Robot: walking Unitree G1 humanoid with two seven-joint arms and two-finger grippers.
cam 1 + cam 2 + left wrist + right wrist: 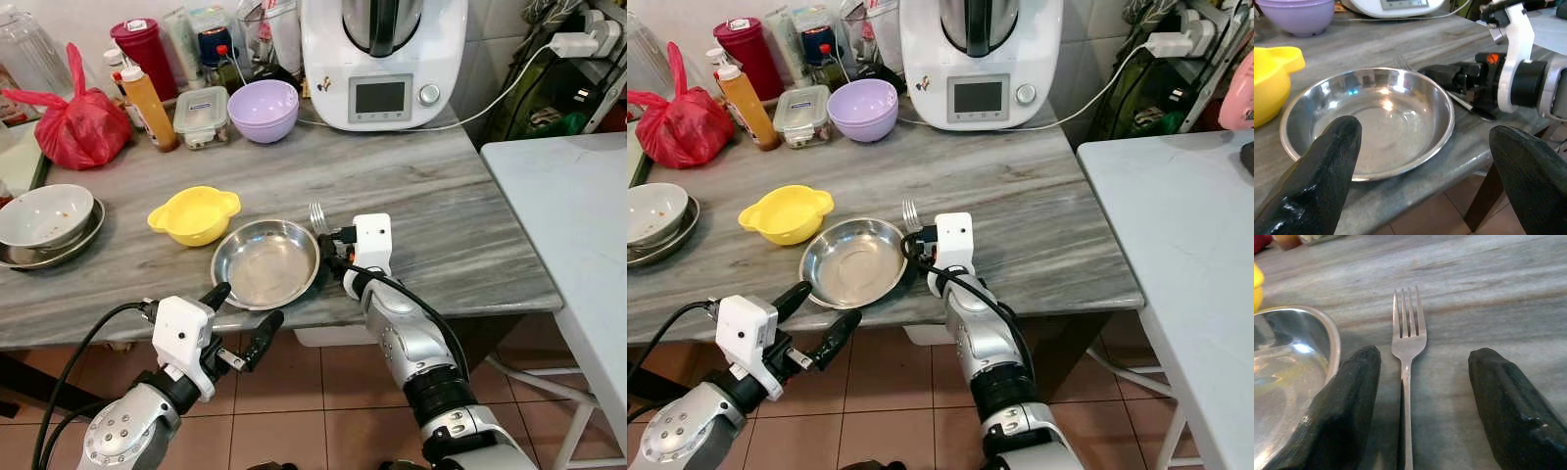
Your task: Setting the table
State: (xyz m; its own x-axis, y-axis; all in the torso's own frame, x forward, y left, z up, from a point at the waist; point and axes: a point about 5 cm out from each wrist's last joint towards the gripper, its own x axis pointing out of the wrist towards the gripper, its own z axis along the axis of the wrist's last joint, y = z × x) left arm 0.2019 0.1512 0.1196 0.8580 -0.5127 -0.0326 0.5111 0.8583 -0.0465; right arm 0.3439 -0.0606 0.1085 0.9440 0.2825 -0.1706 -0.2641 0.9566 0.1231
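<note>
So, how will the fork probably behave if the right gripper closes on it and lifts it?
The fork looks like thin polished metal, so probably stiff, light and slippery. It lies flat on the marble table, so the right gripper fingers may struggle to get under it. It could slide toward the steel plate beside it.

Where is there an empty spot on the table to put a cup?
Bare grey marble tabletop lies between the white kitchen machine and the silver fork. It is crowded near the yellow plastic bowl, steel dish and back-row jars.
</note>
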